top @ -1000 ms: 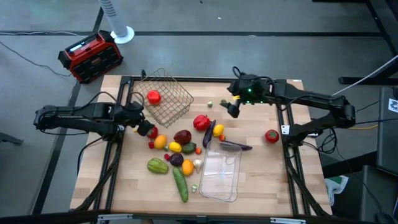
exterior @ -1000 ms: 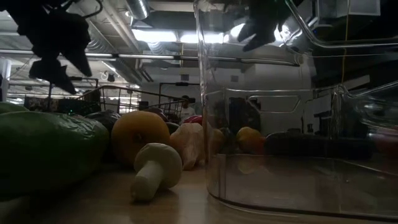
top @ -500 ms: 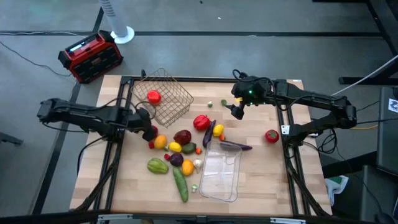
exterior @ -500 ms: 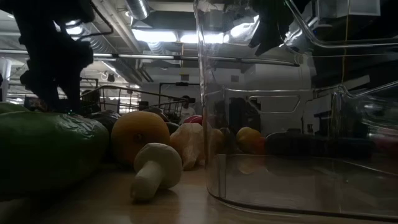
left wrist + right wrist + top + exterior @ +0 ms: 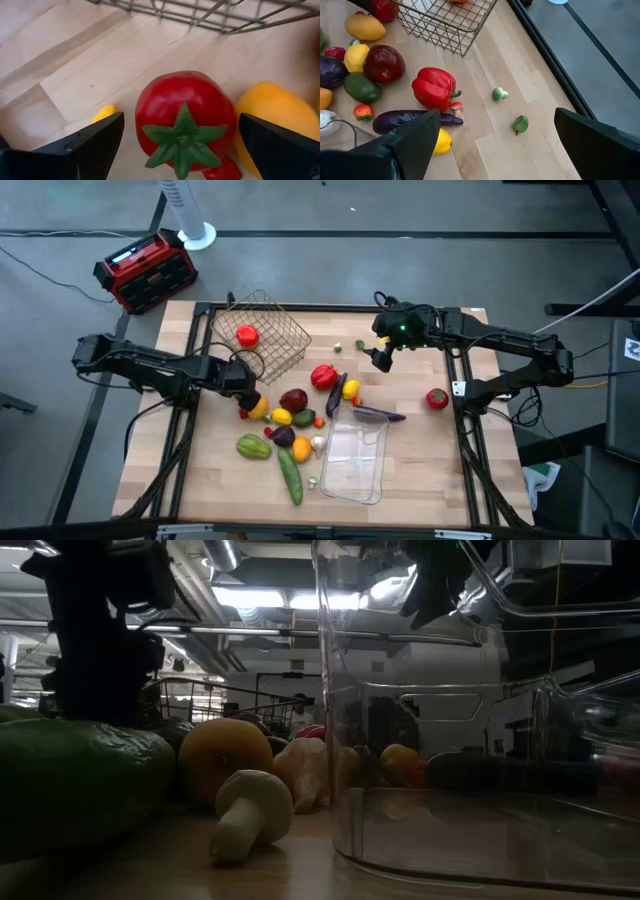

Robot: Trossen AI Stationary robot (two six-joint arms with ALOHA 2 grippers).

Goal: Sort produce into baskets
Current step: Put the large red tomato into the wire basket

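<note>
since the earlier frames the left gripper (image 5: 243,385) has dropped low, almost straight down, at the left end of the produce pile; its fingers (image 5: 95,140) now stand wide apart on either side of a red tomato (image 5: 186,120) without touching it, holding nothing. a yellow fruit (image 5: 272,117) lies against the tomato's far side, and the wire-mesh basket (image 5: 262,335) sits just beyond, tipped, with a red fruit (image 5: 247,336) inside. bare wood stretches between the table's left edge (image 5: 185,430) and the pile, leaving room on that side. the pile itself crowds the middle: red pepper (image 5: 323,376), dark red apple (image 5: 293,400), purple eggplant (image 5: 336,394), green squash (image 5: 254,446) and cucumber (image 5: 290,476). the clear plastic tray (image 5: 354,462) lies just right of the pile near the front edge, a second eggplant (image 5: 380,415) across its rim. the right gripper (image 5: 379,356) has barely shifted, hovering over open wood toward the back, fingers (image 5: 410,147) spread and empty. a lone red tomato (image 5: 437,398) sits well apart near the right edge.
</note>
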